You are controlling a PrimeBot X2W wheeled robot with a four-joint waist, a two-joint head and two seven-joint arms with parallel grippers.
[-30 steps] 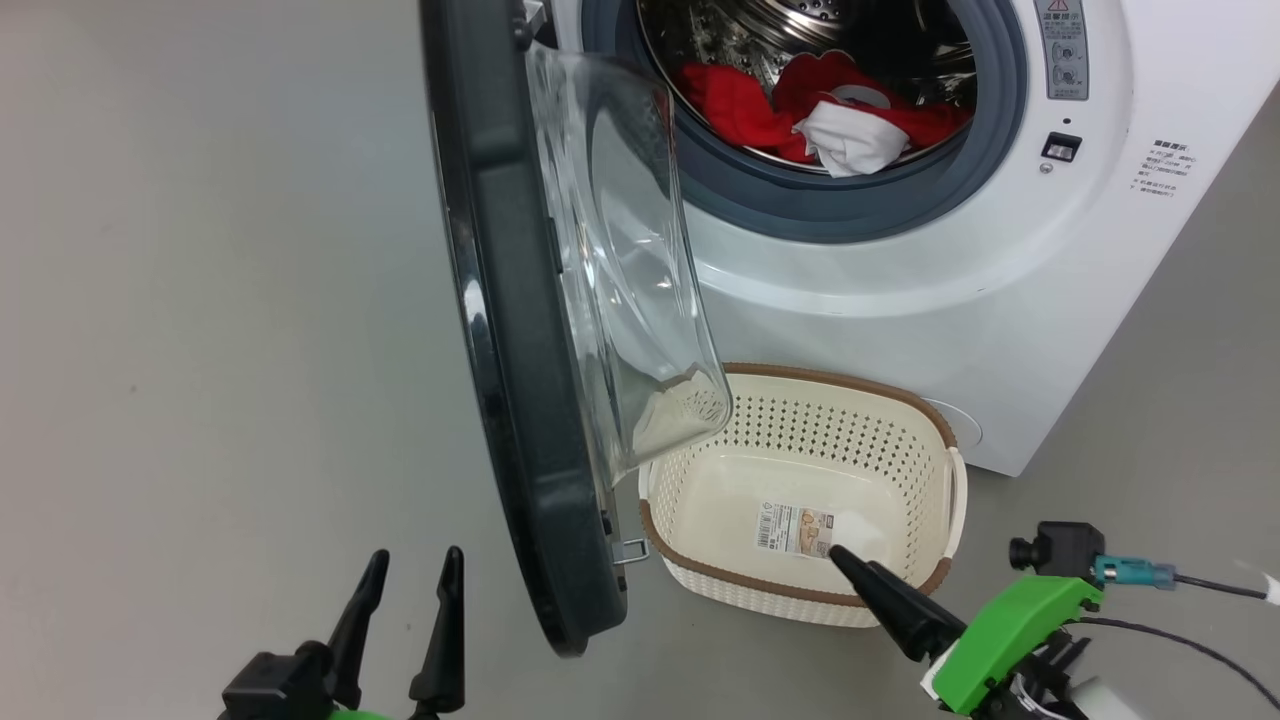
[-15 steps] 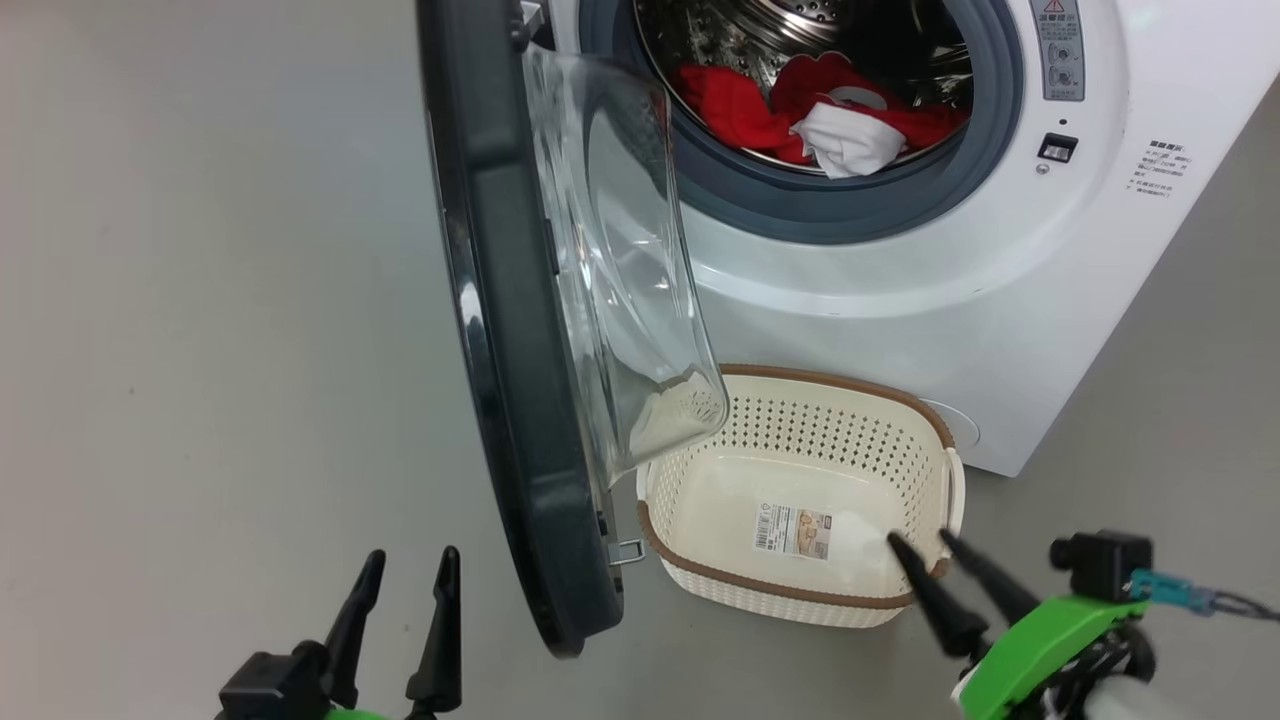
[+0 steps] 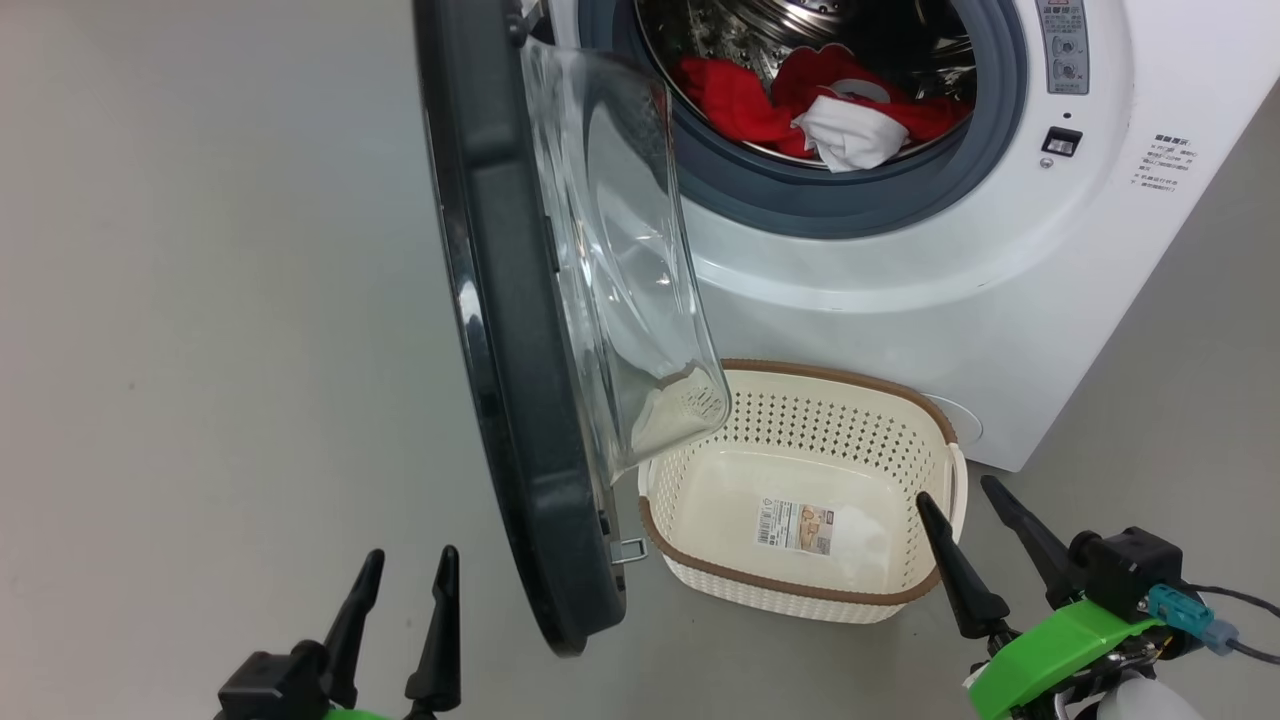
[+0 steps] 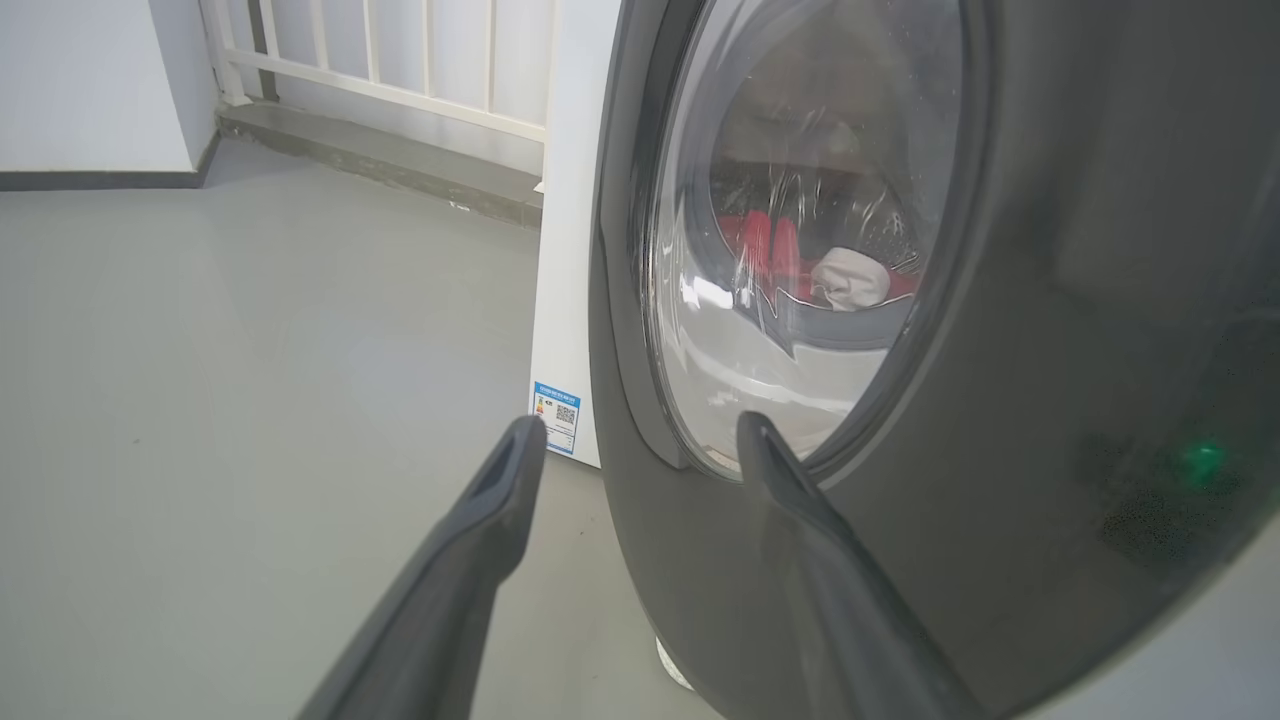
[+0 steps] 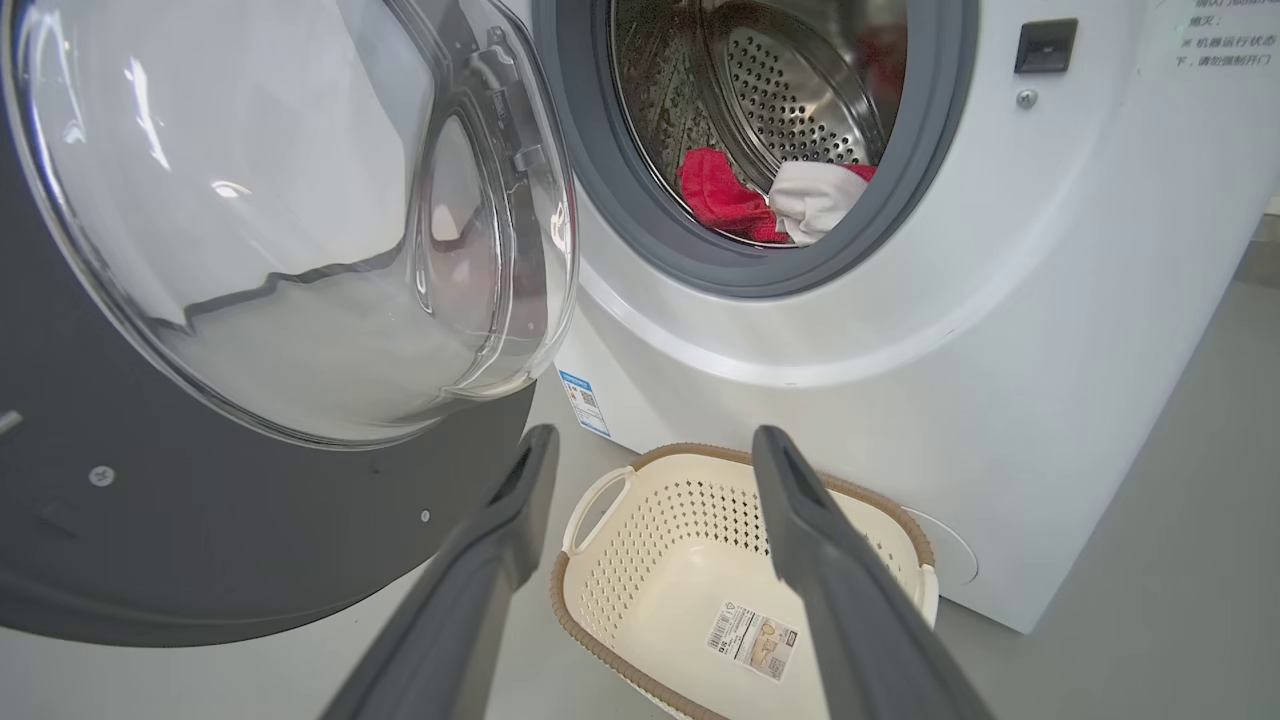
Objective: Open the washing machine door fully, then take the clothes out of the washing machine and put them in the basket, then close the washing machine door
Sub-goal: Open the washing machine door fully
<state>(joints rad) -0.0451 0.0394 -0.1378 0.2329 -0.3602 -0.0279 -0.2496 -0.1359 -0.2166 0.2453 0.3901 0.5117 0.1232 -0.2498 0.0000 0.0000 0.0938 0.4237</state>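
The washing machine [image 3: 950, 290] [image 5: 1000, 330] stands with its door [image 3: 520, 330] [image 4: 1000, 400] [image 5: 250, 250] swung out, edge-on to the head view. Red and white clothes [image 3: 830, 105] [image 5: 770, 195] lie in the steel drum, also seen through the door glass as clothes [image 4: 810, 265]. The empty cream basket [image 3: 930, 440] [image 5: 590, 590] sits on the floor under the door opening. My left gripper [image 3: 405, 565] [image 4: 640, 435] is open, low, just outside the door's black rim. My right gripper [image 3: 960, 490] [image 5: 650, 445] is open beside the basket's right end, fingers pointing toward the machine.
Grey floor [image 3: 200, 300] spreads wide to the left of the door. A white railing and a wall [image 4: 380, 70] stand behind the machine. A blue label [image 4: 555, 415] sits low on the machine's side. The door latch [image 3: 1060, 143] is right of the drum opening.
My right gripper has swung from over the basket's near right corner to its right end, turning so both fingers now show spread. The left gripper, door, clothes and basket have stayed put.
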